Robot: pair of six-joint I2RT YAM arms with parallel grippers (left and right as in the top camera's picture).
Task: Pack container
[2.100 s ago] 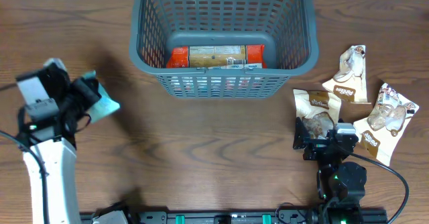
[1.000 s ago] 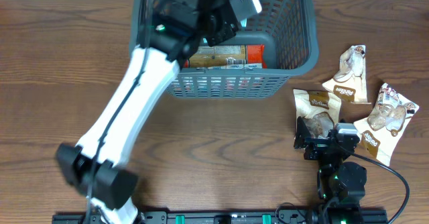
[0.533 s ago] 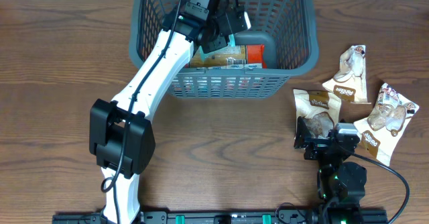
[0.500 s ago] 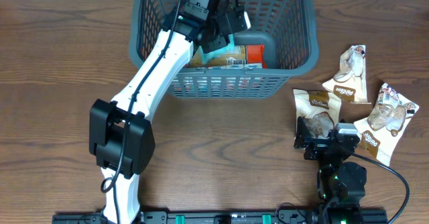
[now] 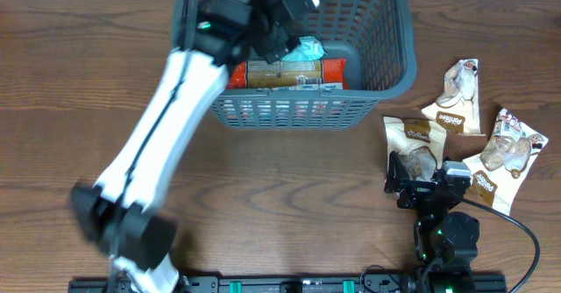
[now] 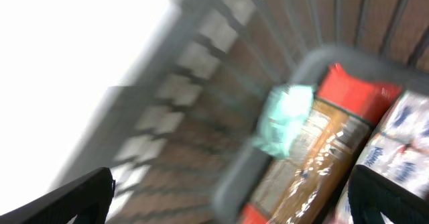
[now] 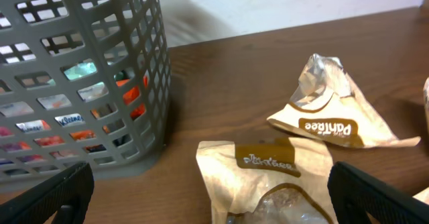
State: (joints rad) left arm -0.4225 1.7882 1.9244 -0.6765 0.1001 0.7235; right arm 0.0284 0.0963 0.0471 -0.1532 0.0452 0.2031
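Note:
The container is a large dark grey lattice basket at the back of the table. Inside it a small teal packet lies on a long orange and brown packet. My left gripper hangs blurred over the basket's back left, open and empty. In the left wrist view the teal packet lies loose below, apart from both fingers. My right gripper stands open low over a brown snack packet, touching nothing.
Two more brown and white snack packets lie on the wooden table right of the basket. The left arm's white link slants across the table's left half up to the basket. The basket wall stands just left of the right gripper.
My left gripper carried the teal packet from the table's left side over the basket, opened and let it drop inside. The arm is now swinging. The right arm has not moved.

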